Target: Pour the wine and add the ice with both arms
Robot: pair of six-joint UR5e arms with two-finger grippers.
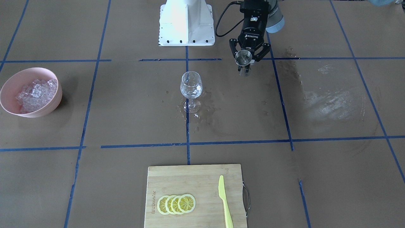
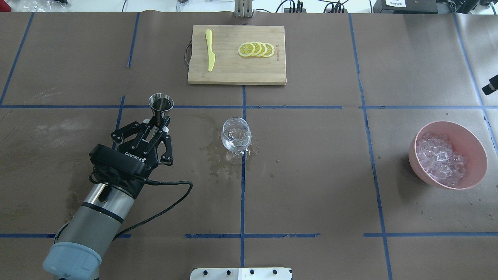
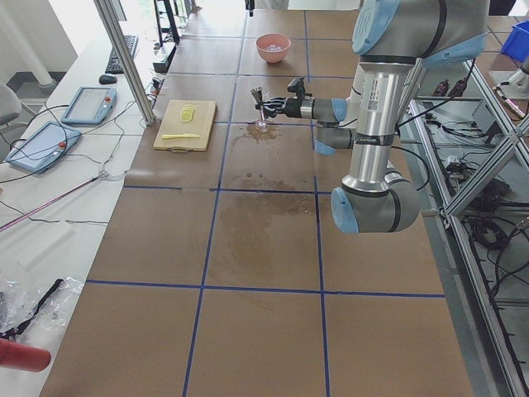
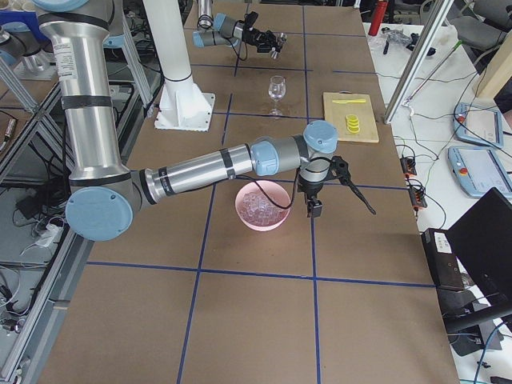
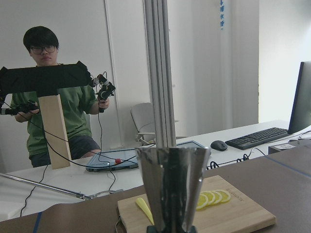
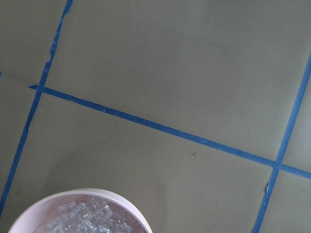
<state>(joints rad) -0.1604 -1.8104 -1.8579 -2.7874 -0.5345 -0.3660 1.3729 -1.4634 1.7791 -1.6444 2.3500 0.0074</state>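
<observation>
My left gripper is shut on the waist of an upright steel jigger, held above the table to the left of the wine glass. The same gripper, jigger and glass show in the front view. The glass stands upright at the table's middle; any clear wine in it is barely visible. The jigger stands at the lower centre of the left wrist view. The ice lies in a pink bowl at the right. My right gripper hangs by the bowl's far rim; it is open.
A wooden cutting board with lemon slices and a yellow knife lies beyond the glass. Wet patches mark the brown paper. The white pedestal stands at the robot's side. The bowl's rim shows in the right wrist view.
</observation>
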